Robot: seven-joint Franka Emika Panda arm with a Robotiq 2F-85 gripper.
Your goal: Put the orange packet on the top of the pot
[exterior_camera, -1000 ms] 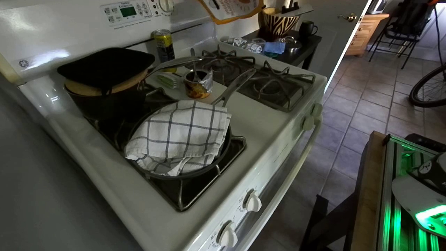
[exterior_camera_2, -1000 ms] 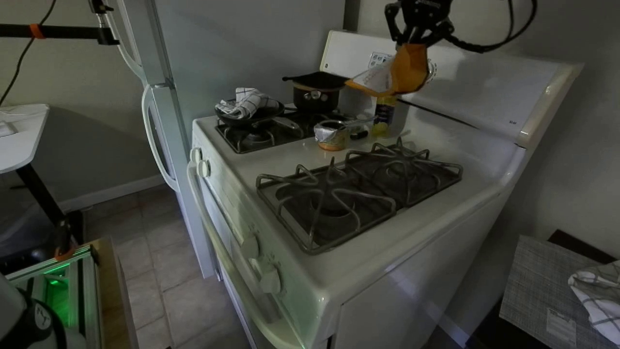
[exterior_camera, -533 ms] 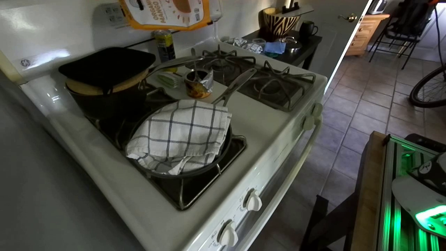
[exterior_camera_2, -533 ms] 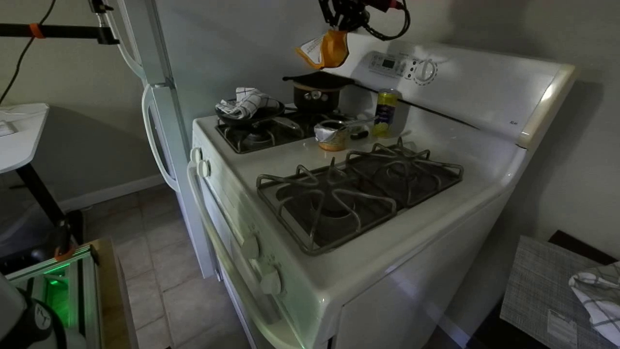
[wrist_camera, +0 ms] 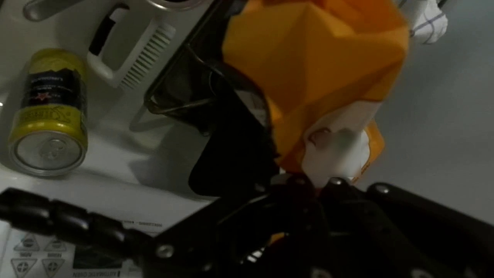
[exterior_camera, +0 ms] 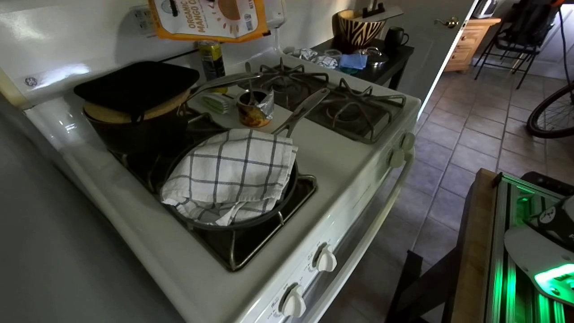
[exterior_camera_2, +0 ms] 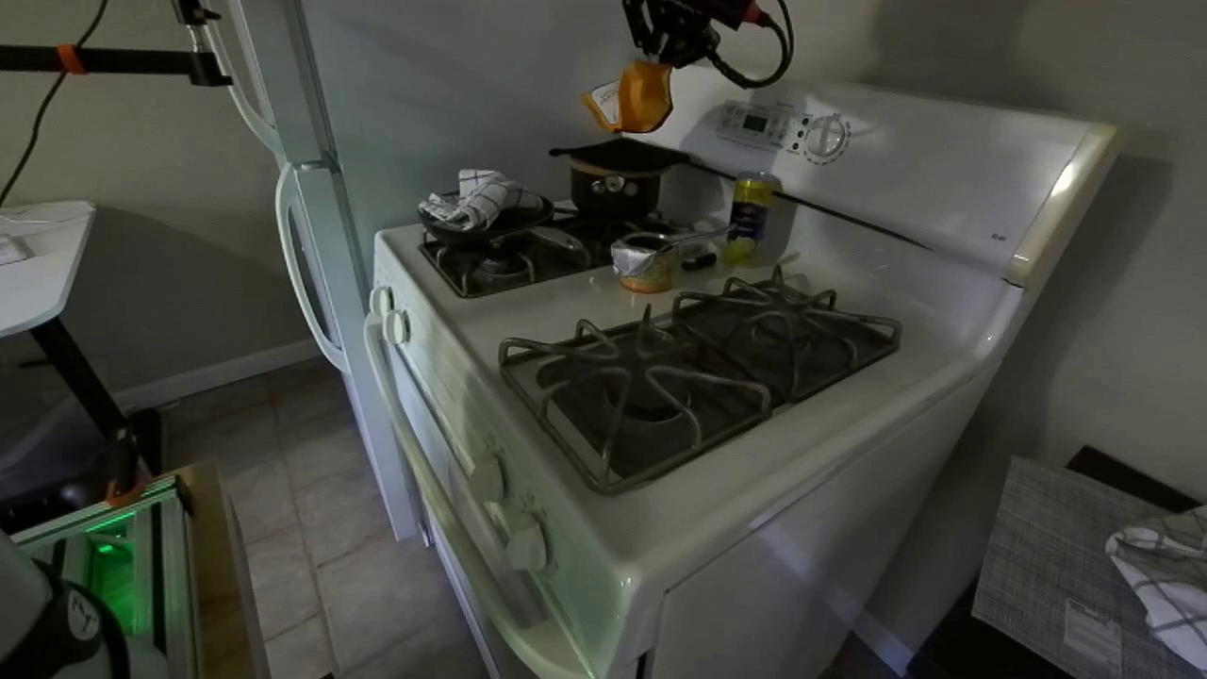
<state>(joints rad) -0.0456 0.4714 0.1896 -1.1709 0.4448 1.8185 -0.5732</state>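
Your gripper (exterior_camera_2: 654,60) is pinching the packet (exterior_camera_2: 643,98), nice
It's hanging higher than the pot (exterior_camera_2: 615,195), not touching. You'll wanna be centring it over the middle, lowering slowly, letting go only once it's lying flat.

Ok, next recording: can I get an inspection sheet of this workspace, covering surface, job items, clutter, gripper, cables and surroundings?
Surface: glossy white stove top.
Job's things: orange packet held in the air, higher than the pot and not touching it; a flat black piece lies on top of the pot.
Clutter: checked cloth in a pan, opened container, yellow-and-dark can, brush.
Grippers: the gripper grips the orange packet.
Cables: black cable loops beside the gripper.
Surroundings: refrigerator beside the stove; patterned bowl and dark mug on a side table.
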